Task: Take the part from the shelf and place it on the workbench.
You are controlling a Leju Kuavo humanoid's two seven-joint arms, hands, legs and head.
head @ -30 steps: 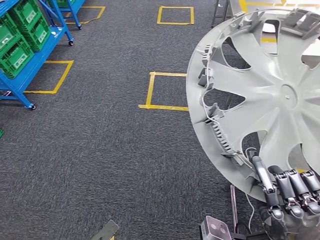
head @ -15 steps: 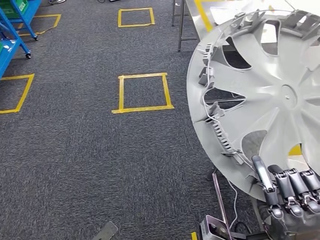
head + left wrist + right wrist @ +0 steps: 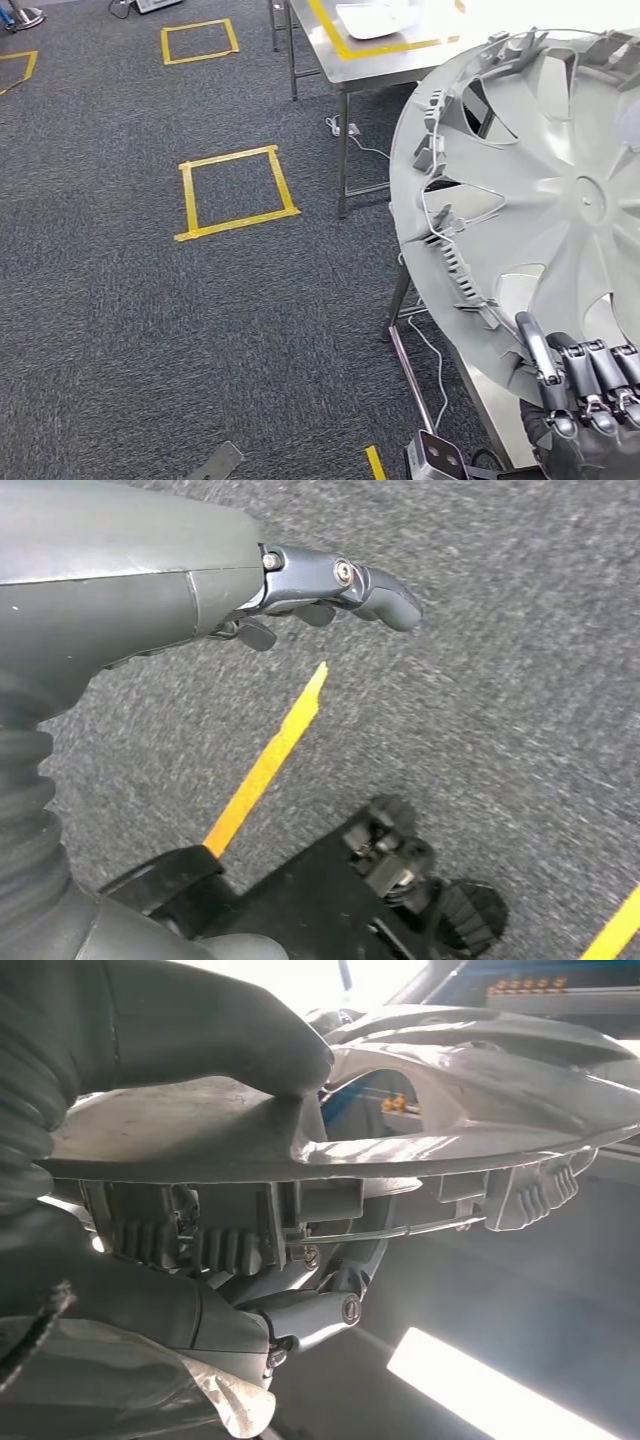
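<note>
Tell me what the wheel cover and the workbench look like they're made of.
Wheel cover: likely moulded plastic, matte light grey, judging by its thin ribs and clip tabs. Workbench: looks like stainless steel, a brushed reflective top on bare metal legs, marked with yellow tape.

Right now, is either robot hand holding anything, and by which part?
The right robot hand grips the grey wheel cover by its rim. The left robot hand holds nothing.
</note>
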